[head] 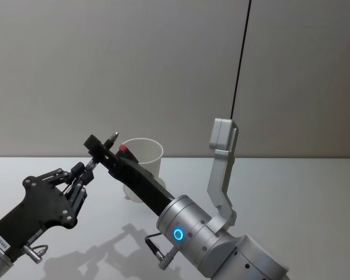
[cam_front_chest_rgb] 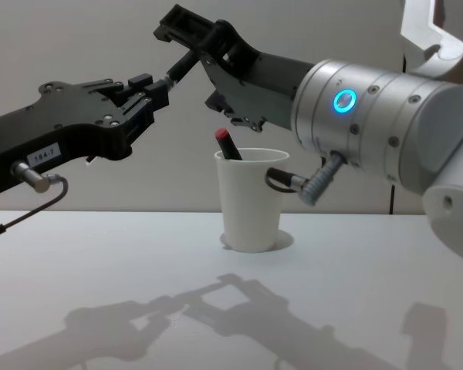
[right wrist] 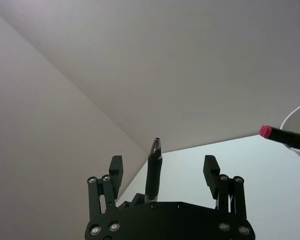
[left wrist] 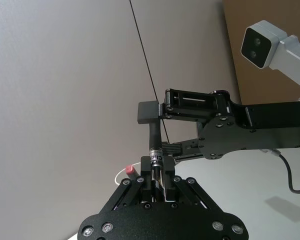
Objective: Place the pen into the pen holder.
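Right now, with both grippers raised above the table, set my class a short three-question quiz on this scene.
1. True or false: the pen holder is empty.
2. Which gripper grips the black pen? A) left gripper B) right gripper C) both
3. Fill in: the right gripper's fingers are ____.
Key: 1 false, a red-capped pen stands in it; 2 A; 3 open, one on either side of the black pen.

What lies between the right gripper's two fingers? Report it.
The slim black pen, held by the left gripper, stands between the right gripper's open fingers, touching neither, in the right wrist view.
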Action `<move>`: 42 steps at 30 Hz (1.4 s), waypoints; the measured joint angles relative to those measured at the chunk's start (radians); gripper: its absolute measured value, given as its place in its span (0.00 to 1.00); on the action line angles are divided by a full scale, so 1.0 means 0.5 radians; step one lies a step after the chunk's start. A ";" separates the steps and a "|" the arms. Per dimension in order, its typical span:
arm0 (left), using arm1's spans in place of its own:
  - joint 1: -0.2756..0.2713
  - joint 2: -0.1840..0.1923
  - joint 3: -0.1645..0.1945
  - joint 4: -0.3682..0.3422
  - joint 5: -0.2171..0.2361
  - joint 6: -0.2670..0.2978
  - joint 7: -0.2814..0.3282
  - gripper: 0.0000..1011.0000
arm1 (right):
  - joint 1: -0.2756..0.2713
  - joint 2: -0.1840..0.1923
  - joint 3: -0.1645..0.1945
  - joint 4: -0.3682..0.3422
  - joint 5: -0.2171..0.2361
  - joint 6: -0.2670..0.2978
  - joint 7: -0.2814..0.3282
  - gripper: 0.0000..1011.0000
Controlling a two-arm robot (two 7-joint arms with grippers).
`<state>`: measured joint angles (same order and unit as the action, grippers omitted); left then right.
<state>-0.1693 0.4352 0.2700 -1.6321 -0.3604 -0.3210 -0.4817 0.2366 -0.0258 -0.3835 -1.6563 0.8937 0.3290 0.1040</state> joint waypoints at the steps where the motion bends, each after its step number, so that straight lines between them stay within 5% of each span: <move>1: 0.000 0.000 0.000 0.000 0.000 0.000 0.000 0.14 | 0.004 0.001 -0.002 0.003 -0.001 -0.002 0.002 0.99; 33: 0.000 -0.002 0.000 0.000 -0.001 0.000 -0.001 0.14 | 0.092 0.019 -0.074 0.116 -0.001 -0.058 0.037 0.99; 42: 0.000 -0.002 0.000 0.000 -0.001 0.000 -0.001 0.14 | 0.097 0.021 -0.079 0.125 0.003 -0.064 0.039 0.80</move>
<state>-0.1694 0.4344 0.2701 -1.6321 -0.3608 -0.3212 -0.4823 0.2850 -0.0154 -0.4231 -1.5938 0.8950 0.2969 0.1234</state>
